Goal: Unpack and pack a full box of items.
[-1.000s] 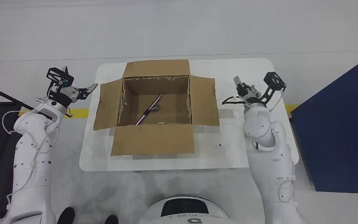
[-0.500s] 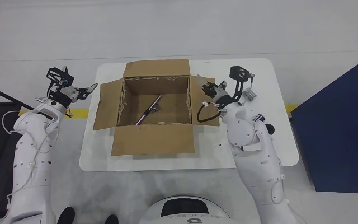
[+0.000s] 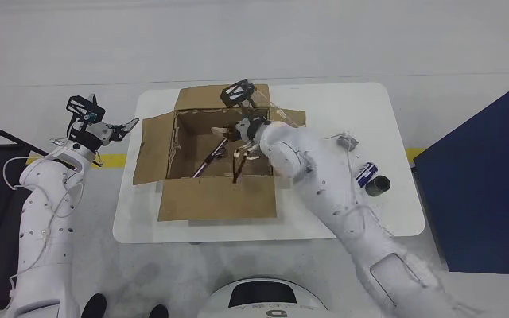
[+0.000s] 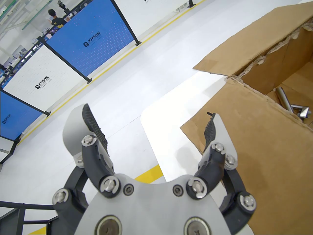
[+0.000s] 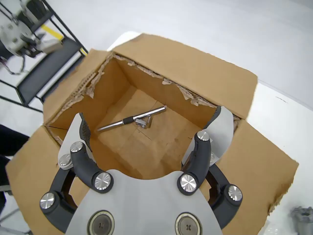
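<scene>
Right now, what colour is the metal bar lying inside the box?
The bar is shiny silver with a black band midway, clearest in the right wrist view.

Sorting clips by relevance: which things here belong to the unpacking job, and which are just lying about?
Job: cardboard box; metal tool inside it; grey part, blue-white cylinder and dark cylinder on the table; right gripper, open over the box.
Lying about: black rack; partition panels.

Pale grey floor [image 3: 254, 40] surrounds the white bench [image 3: 350, 103], crossed by a yellow line [image 3: 111, 160]. A blue panel [image 3: 469, 191] stands at the right. Blue and white partitions [image 4: 93, 37] line the hall, and a black rack [image 5: 52, 54] stands left.
</scene>
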Controlling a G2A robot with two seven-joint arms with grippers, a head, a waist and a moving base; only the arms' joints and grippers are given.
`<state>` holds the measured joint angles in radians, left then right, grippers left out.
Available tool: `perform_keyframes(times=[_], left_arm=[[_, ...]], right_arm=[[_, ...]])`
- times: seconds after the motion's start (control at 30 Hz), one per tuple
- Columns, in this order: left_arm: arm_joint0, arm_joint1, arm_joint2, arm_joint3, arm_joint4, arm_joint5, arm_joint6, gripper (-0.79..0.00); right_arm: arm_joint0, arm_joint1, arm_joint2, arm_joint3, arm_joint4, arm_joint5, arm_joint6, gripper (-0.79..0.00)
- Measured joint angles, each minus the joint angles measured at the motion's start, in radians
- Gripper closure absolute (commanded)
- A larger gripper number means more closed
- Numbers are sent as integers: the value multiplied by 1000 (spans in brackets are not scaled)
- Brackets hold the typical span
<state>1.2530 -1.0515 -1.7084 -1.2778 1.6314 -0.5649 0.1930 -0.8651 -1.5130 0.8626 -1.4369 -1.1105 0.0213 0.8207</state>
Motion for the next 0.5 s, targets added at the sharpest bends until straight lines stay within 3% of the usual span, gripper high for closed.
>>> perform_keyframes(times=[0.1, 0.13, 0.3, 0.37, 0.5], left_arm=[[0, 0, 0, 0, 0, 0, 0, -785], [0, 0, 0, 0, 0, 0, 0, -785], [0, 0, 0, 0, 0, 0, 0, -785], [0, 0, 0, 0, 0, 0, 0, -785], [0, 0, 0, 0, 0, 0, 0, -785]], right_arm=[[111, -40, -120, 167, -41, -10, 2, -613], [136, -53, -151, 211, -43, -6, 7, -650], [230, -119, -268, 398, -38, -1, 44, -646], [252, -140, -296, 464, -28, -22, 48, -680], [281, -180, -330, 574, 4, -53, 40, -643]])
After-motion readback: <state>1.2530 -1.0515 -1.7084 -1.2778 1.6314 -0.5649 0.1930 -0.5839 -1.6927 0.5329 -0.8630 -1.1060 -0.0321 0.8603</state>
